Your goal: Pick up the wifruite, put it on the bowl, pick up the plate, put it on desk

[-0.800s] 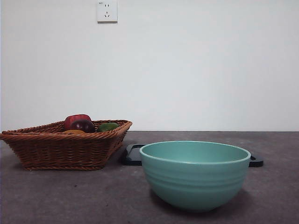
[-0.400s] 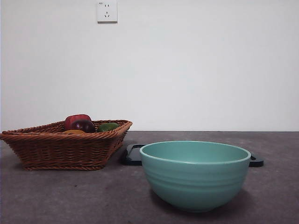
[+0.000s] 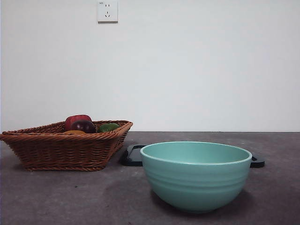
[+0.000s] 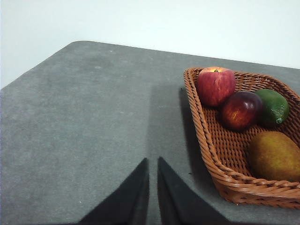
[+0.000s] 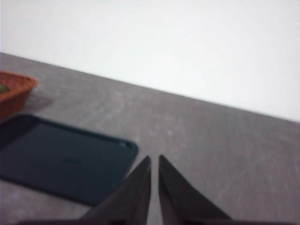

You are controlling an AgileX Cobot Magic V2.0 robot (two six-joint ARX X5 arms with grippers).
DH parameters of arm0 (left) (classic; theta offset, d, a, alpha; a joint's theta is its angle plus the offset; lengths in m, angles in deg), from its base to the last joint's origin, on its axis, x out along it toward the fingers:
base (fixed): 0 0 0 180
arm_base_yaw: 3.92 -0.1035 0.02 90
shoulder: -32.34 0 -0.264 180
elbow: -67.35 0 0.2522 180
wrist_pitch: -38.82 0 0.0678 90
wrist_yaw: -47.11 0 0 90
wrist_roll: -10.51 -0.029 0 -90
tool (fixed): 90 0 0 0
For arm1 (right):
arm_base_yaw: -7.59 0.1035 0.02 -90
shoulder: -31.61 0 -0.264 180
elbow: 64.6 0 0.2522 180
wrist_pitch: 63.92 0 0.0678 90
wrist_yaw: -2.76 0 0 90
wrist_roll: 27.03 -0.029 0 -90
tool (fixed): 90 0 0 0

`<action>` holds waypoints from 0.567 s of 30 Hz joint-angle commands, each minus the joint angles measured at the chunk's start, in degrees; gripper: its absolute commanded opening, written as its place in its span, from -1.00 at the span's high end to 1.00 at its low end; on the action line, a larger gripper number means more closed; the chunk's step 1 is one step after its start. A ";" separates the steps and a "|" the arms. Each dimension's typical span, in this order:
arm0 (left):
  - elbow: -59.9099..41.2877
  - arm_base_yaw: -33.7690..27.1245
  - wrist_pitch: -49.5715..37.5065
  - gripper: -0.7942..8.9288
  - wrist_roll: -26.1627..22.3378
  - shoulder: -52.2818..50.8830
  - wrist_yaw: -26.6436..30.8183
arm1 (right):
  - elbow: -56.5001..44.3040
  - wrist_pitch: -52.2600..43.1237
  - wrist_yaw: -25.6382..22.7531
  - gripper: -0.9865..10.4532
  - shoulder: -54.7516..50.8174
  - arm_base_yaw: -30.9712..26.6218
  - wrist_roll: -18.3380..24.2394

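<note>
While nothing is shifting across the front views vs. a second ago, the task is sitting at its start: no arm is entering, no item displaced.

Desk is offering wide bare room ahead of both sets of fingers.

Basket is lying just off to one side of the left gripper, rim edge near, jaws nearly touching, holding nothing.

Bowl is standing clear of the basket, interior open.

Dark tray is lying beside the right gripper, jaws likewise pressed together, empty.

Wifruite is resting in the basket's near corner, beyond the left fingers; approach needs to clear the rim.
</note>
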 commanded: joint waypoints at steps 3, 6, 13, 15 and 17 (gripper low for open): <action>-1.16 -0.11 0.28 0.78 -0.39 -0.07 0.39 | -5.27 -2.73 -5.31 0.79 -2.14 -0.63 -3.63; -1.16 -0.11 0.28 0.78 -0.39 -0.07 0.39 | -6.03 -1.33 -9.25 0.79 -2.14 -1.27 -5.51; -1.16 -0.11 0.28 0.78 -0.39 -0.07 0.39 | -6.01 4.24 -10.62 0.79 -2.14 -3.06 -7.10; -1.16 -0.11 0.28 0.78 -0.39 -0.07 0.39 | -6.01 4.09 -10.47 0.79 -2.14 -3.48 -7.17; -1.16 -0.11 0.28 0.78 -0.39 -0.07 0.39 | -6.03 4.13 -10.51 0.79 -2.14 -3.54 -7.15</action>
